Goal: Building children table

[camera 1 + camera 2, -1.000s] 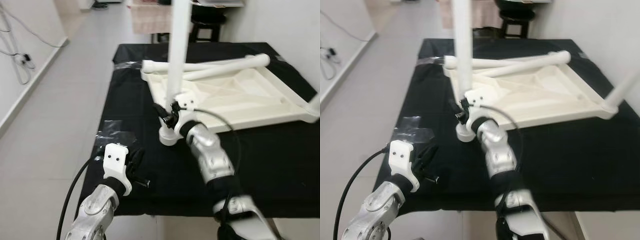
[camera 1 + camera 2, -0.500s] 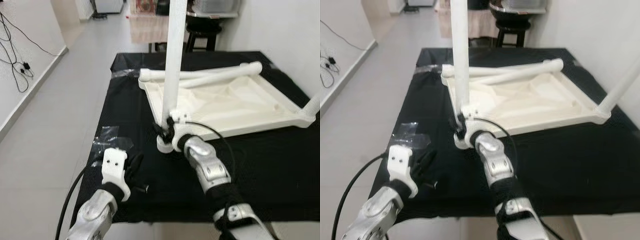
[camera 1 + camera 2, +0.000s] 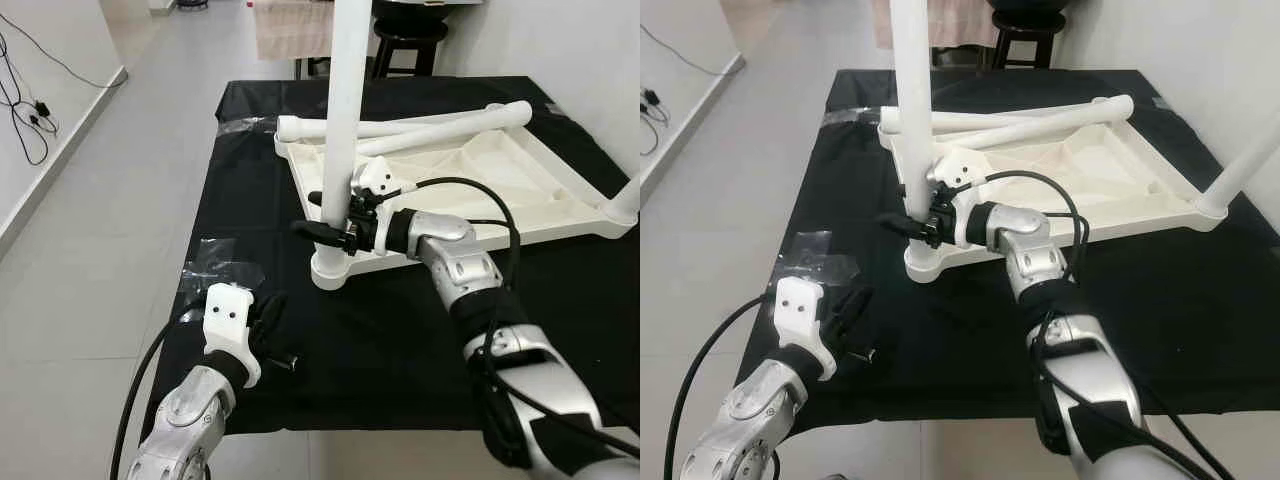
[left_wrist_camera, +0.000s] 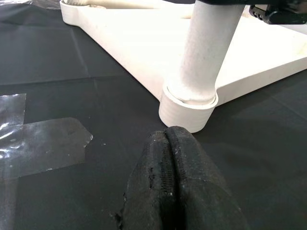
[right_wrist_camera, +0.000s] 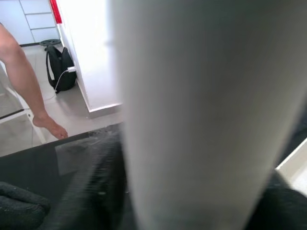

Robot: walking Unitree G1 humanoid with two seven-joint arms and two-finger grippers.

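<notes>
A white table top [image 3: 470,190] lies upside down on the black-covered table [image 3: 400,330]. One white leg [image 3: 340,120] stands upright in the socket [image 3: 330,270] at its near left corner. My right gripper [image 3: 328,228] is shut on this leg a little above the socket, reaching in from the right, and the leg [image 5: 201,110] sits close between dark fingers [image 5: 100,191] in the right wrist view. My left gripper [image 3: 270,322] rests low near the table's front left, with its fingers [image 4: 182,191] pressed shut and holding nothing, a short way from the socket [image 4: 187,108].
Two loose white legs [image 3: 420,125] lie crossed over the far side of the top. Another leg [image 3: 625,200] rises at the right corner. Clear tape patches [image 3: 225,268] stick to the cloth. A stool [image 3: 410,35] stands behind. A person's bare leg [image 5: 26,86] and a backpack [image 5: 62,72] are off to the side.
My right arm has swung round to the right side and its gripper now holds the upright leg higher up. The camera shifted a little. The left gripper has stayed put.
</notes>
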